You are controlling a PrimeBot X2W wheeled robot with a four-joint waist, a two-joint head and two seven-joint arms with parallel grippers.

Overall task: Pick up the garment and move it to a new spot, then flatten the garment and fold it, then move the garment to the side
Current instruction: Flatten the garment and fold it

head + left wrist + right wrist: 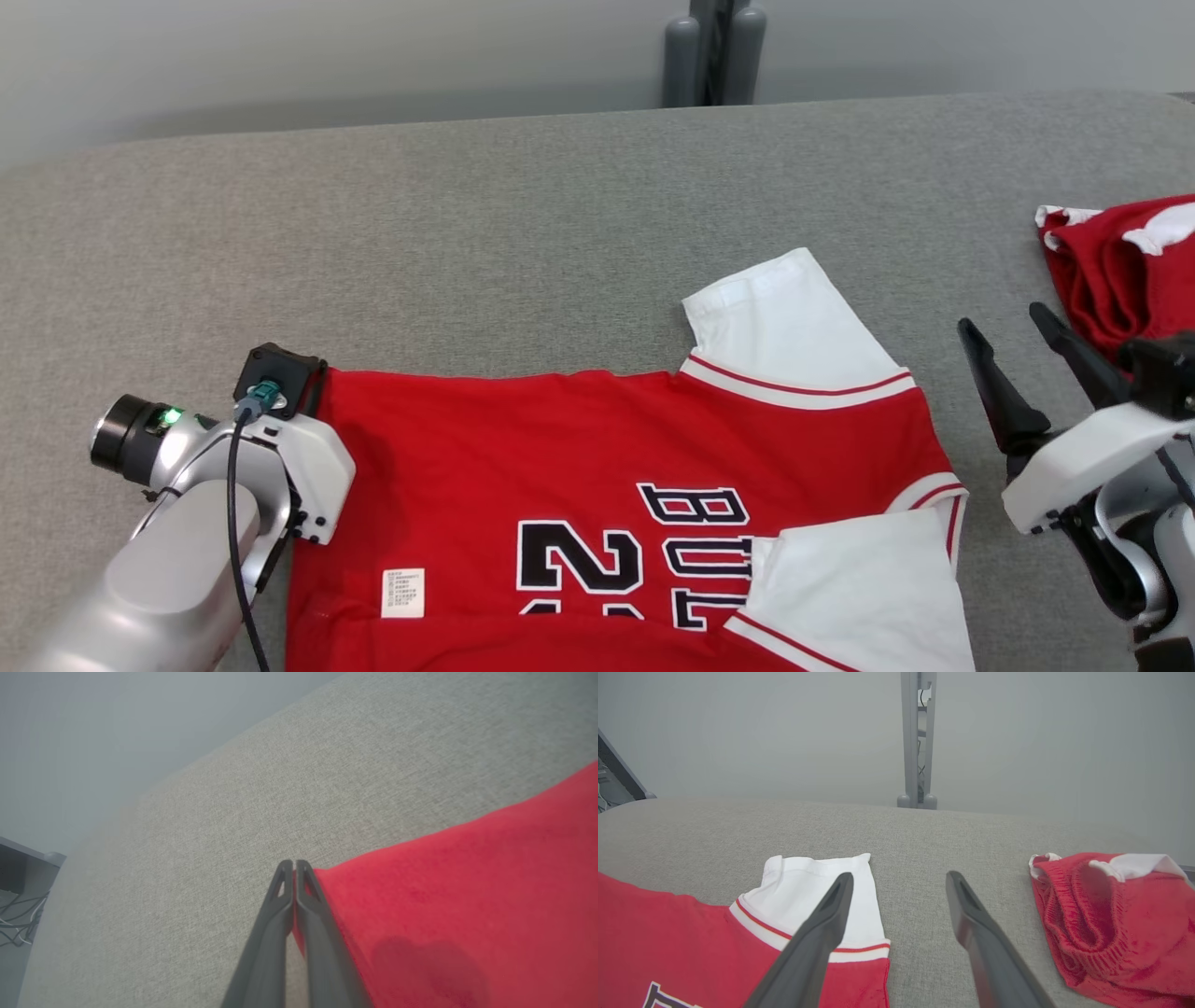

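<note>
Left gripper [294, 865], fingers pressed together, pinches the far left corner of the red garment [560, 448]. The garment lies flat at the near middle of the grey table [420, 215], with broad bare surface beyond its far edge. Right gripper [1004, 322] hovers spread between the white sleeve [794, 317] and a crumpled red bundle [1120, 271] at the right edge.

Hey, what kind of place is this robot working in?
Probably a robotics lab or test room: a grey fabric-covered table, a bare grey wall with a metal stand, and loose cables nearby.
</note>
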